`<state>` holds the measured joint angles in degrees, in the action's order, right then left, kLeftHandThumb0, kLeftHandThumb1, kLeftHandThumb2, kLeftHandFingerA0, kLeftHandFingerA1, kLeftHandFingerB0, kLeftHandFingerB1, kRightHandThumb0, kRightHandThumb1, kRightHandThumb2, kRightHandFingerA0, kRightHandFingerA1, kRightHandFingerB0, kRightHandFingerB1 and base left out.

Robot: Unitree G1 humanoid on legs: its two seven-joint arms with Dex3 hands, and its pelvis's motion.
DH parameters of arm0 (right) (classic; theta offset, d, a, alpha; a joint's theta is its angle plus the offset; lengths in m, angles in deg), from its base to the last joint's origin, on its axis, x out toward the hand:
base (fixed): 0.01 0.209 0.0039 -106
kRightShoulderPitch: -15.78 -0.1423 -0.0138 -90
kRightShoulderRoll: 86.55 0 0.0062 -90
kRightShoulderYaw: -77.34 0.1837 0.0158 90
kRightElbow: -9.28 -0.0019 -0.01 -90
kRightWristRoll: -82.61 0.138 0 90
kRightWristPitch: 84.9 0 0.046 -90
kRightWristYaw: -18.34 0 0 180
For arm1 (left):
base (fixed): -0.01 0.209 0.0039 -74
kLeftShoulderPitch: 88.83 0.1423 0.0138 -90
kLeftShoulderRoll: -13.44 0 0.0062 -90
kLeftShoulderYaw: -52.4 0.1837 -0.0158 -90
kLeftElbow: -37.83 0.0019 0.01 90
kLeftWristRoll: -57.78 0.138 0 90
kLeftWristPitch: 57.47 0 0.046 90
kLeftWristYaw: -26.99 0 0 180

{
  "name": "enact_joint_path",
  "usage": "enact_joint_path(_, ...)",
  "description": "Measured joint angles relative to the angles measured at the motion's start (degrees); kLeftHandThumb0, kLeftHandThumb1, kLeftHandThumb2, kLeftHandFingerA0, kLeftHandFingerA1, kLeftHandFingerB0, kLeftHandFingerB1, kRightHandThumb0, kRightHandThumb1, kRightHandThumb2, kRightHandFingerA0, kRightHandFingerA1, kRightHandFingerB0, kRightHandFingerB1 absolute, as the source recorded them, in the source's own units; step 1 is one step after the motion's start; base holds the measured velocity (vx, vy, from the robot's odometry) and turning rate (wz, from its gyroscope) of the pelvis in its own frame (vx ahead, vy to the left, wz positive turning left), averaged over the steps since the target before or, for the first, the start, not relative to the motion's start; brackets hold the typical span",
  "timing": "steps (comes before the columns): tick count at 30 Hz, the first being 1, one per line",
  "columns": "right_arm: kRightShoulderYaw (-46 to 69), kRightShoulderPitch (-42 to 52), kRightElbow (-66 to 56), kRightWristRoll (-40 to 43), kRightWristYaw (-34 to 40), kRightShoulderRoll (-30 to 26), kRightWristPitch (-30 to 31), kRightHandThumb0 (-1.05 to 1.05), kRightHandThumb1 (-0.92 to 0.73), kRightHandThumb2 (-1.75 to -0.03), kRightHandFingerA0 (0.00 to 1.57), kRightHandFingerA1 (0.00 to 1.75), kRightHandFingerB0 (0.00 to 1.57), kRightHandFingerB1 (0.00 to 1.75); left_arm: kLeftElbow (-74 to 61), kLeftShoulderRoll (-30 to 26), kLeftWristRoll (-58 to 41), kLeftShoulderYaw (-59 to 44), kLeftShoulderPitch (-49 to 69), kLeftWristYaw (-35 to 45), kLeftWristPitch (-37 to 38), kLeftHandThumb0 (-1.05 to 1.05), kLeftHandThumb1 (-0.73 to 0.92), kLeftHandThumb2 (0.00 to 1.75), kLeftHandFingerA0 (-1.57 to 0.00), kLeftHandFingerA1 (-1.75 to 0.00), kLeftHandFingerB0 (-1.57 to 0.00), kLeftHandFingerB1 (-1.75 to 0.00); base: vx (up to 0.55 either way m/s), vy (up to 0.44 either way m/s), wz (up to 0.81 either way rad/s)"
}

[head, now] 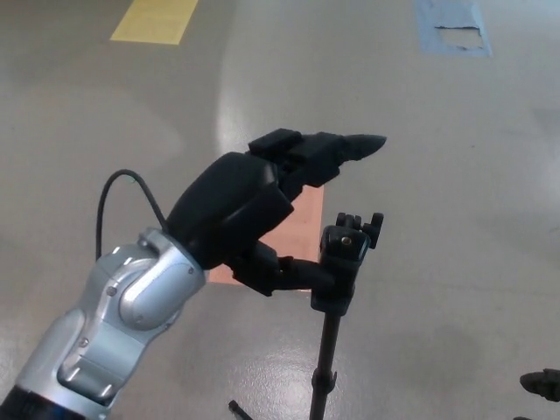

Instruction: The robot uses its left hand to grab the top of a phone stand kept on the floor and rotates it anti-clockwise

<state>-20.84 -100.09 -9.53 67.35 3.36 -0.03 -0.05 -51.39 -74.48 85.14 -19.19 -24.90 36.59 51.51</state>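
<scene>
1. The phone stand [339, 289] stands upright on the grey floor [455, 175], low and right of centre in the head view; its black pole runs down out of the picture at the bottom edge.
2. The stand's top is a black clamp block with a small knobbed bracket above it, and it carries nothing.
3. The left robot hand [262, 206] comes in from the lower left on a silver forearm [122, 324] with a thin black cable looping above the wrist.
4. This robot hand is spread open and holds nothing: the two thick fingers [337, 149] reach out above the stand's top, apart from it, while the thumb [297, 276] extends low toward the clamp block, its tip right against the block's left side.
5. A pinkish rectangular patch [308, 219] lies on the floor behind the hand, mostly hidden by it.
6. A yellow marking [157, 19] sits top left and a blue one [451, 26] top right.
7. The right robot hand's fingertips show at the lower right edge.
</scene>
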Motion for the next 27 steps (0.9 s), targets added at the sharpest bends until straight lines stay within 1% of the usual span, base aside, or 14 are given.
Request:
enact_joint_path(1,0.02,-0.01,-0.01,0.00,-0.03,0.00,0.00,-0.35,-0.79,-0.63,0.44,0.39,0.03,0.25,0.00,0.05,0.21,0.13,0.00,0.01,-0.12,-0.67,0.51,0.56,-0.21,-0.33,-0.04,-0.25,0.00,0.000,0.00)
enact_joint_path(2,0.03,-0.02,-0.01,-0.01,-0.05,0.00,0.00,-0.35,-0.79,-0.63,0.44,0.39,0.03,0.25,0.01,0.09,0.49,0.27,0.00,0.03,-0.29,-0.69,0.43,0.76,-0.14,-0.42,-0.04,-0.26,0.00,0.000,0.00)
enact_joint_path(5,0.03,-0.02,-0.01,-0.01,-0.07,0.00,-0.01,-0.35,-0.79,-0.63,0.46,0.39,0.03,0.25,0.05,0.13,1.02,0.52,-0.04,0.12,-0.88,-0.69,0.43,0.75,-0.15,-0.42,-0.05,-0.26,0.00,0.000,0.00)
enact_joint_path(6,0.03,-0.03,-0.01,-0.03,-0.08,0.00,-0.01,-0.34,-0.77,-0.68,0.45,0.42,0.08,0.16,0.18,0.15,1.27,0.64,-0.19,0.17,-1.01,-0.35,0.23,0.85,-0.01,-0.47,-0.01,-0.51,0.00,0.000,0.00)
enact_joint_path(9,0.02,-0.05,-0.02,-0.04,-0.08,0.00,-0.01,-0.35,-0.79,-0.63,0.47,0.40,0.03,0.25,0.35,0.19,1.56,0.80,-0.37,0.18,-1.34,-0.35,0.23,0.85,0.00,-0.47,0.00,-0.50,0.00,0.000,0.00)
enact_joint_path(16,0.00,-0.12,-0.02,-0.05,-0.07,0.00,0.01,-0.34,-0.77,-0.68,0.45,0.42,0.08,0.16,1.23,0.43,1.88,1.14,-0.99,0.22,-2.25,-0.35,0.23,0.85,0.00,-0.47,0.00,-0.50,0.00,0.000,0.00)
enact_joint_path(17,0.00,-0.22,-0.01,-0.05,-0.07,0.01,0.05,-0.35,-0.79,-0.63,0.45,0.39,0.04,0.25,1.56,0.44,1.90,1.15,-1.22,0.21,-2.33,-0.35,0.23,0.85,0.00,-0.47,0.00,-0.50,0.00,0.000,0.00)
enact_joint_path(18,0.00,-0.39,0.00,-0.06,-0.07,0.01,0.11,-0.42,-0.65,-0.83,0.39,0.50,0.04,0.24,1.89,0.43,1.93,1.15,-1.44,0.21,-2.41,-0.35,0.23,0.85,0.00,-0.47,0.00,-0.50,0.00,0.000,0.00)
enact_joint_path(20,-0.02,-0.61,0.00,-0.07,-0.06,0.01,0.20,-0.42,-0.65,-0.83,0.39,0.50,0.04,0.24,2.30,0.45,1.96,1.16,-1.68,0.21,-2.50,-0.35,0.23,0.85,0.00,-0.47,0.00,-0.50,0.00,0.000,0.00)
enact_joint_path(22,-0.20,-0.82,0.00,-0.13,-0.03,0.01,0.26,-0.34,-0.77,-0.68,0.45,0.43,0.09,0.17,2.83,0.46,1.95,1.17,-2.03,0.21,-2.52,-0.35,0.23,0.85,0.00,-0.47,0.00,-0.50,0.00,0.000,0.00)
enact_joint_path(23,-0.28,-0.84,0.00,-0.16,-0.03,0.01,0.26,-0.42,-0.64,-0.83,0.38,0.50,0.04,0.24,3.05,0.49,1.94,1.17,-2.13,0.21,-2.52,-0.35,0.23,0.85,0.00,-0.47,0.00,-0.50,0.00,0.000,0.00)
enact_joint_path(24,-0.36,-0.86,0.00,-0.18,-0.02,0.01,0.27,-0.42,-0.64,-0.83,0.38,0.50,0.04,0.24,3.29,0.53,1.94,1.18,-2.21,0.21,-2.52,-0.35,0.23,0.85,0.00,-0.47,0.00,-0.50,0.00,0.000,0.00)
enact_joint_path(25,-0.40,-0.86,0.00,-0.21,-0.02,0.01,0.29,-0.36,-0.79,-0.63,0.43,0.39,0.04,0.25,3.51,0.57,1.93,1.19,-2.24,0.21,-2.52,-0.35,0.24,0.85,0.00,-0.47,0.00,-0.50,0.00,0.000,0.00)
enact_joint_path(27,-0.53,-0.87,0.00,-0.28,-0.01,0.01,0.33,-0.34,-0.76,-0.66,0.39,0.40,0.05,0.20,3.82,0.61,1.93,1.22,-2.29,0.21,-2.53,-0.35,0.24,0.85,0.00,-0.47,0.00,-0.50,0.00,0.000,0.00)
